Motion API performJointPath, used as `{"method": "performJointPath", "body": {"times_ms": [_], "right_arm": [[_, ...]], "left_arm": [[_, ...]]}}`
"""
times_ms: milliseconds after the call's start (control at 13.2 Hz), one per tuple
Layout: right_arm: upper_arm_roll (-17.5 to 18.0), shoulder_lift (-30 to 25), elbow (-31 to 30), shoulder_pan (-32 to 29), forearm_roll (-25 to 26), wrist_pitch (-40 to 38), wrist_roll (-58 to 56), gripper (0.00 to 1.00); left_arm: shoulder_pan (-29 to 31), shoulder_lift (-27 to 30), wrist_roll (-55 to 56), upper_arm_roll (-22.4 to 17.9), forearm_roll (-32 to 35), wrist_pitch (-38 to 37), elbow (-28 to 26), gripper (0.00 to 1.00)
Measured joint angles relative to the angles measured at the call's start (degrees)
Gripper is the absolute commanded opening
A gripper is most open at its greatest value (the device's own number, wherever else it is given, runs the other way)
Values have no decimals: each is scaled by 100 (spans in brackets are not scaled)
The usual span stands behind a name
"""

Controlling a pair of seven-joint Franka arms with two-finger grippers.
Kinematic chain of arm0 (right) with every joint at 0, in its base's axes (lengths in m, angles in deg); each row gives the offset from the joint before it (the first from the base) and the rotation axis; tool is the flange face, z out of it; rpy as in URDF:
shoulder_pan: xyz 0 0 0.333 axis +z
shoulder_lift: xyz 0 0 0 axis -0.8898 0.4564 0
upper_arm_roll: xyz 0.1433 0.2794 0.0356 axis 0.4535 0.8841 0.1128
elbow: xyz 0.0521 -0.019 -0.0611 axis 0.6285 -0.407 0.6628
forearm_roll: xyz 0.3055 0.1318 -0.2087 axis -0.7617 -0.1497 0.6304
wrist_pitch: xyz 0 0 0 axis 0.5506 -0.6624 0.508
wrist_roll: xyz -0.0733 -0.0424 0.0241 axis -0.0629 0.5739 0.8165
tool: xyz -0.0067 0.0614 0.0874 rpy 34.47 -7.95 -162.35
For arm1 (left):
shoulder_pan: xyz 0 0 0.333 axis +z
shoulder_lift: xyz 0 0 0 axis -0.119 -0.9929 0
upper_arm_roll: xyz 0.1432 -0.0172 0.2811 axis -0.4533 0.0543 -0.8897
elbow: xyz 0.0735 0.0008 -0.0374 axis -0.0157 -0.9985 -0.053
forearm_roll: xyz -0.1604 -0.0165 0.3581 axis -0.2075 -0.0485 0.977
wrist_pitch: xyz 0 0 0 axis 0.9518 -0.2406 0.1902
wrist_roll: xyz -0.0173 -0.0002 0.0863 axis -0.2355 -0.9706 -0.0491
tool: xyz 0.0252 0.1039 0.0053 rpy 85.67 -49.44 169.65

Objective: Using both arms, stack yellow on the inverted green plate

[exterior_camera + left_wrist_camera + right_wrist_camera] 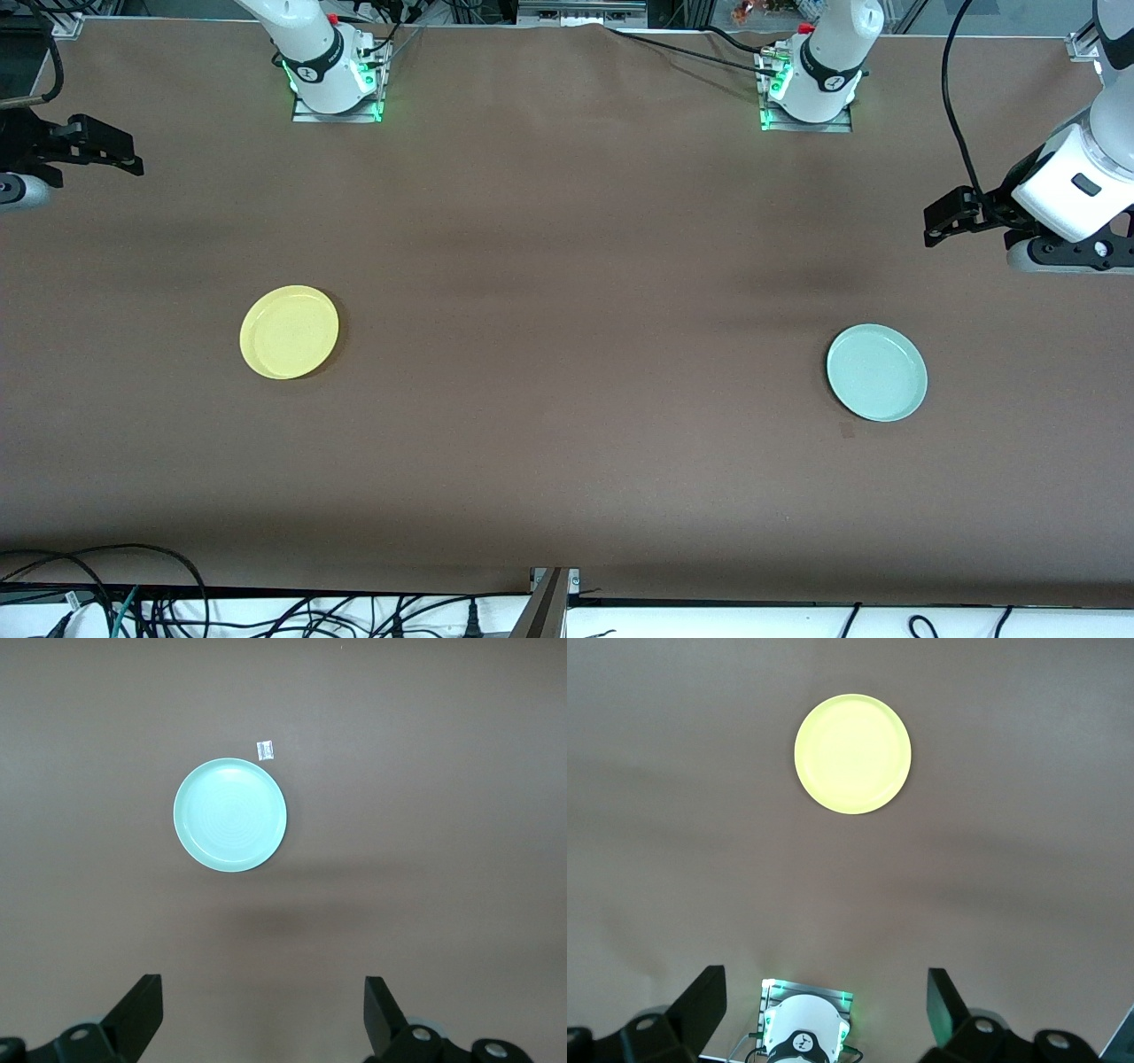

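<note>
My left gripper (941, 221), wide open and empty like the right gripper (120, 151), hangs nearest the green plate (877, 372), rim-up; the yellow plate (289, 331) lies toward the right arm's end.

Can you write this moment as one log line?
yellow plate: untouched | green plate: upright, untouched | left pincer: open, waiting | right pincer: open, waiting

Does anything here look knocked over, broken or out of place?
Nothing stands out. The yellow plate and the green plate lie flat and whole, far apart on the brown table. A tiny white scrap lies beside the green plate. Both grippers, left and right, hang open.
</note>
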Motion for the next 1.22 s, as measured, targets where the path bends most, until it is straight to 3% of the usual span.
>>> {"method": "performJointPath", "body": {"times_ms": [1217], "right_arm": [[-6, 0, 0, -1, 0, 1, 0, 100]], "left_arm": [[55, -130, 5, -12, 60, 47, 155, 100]]}}
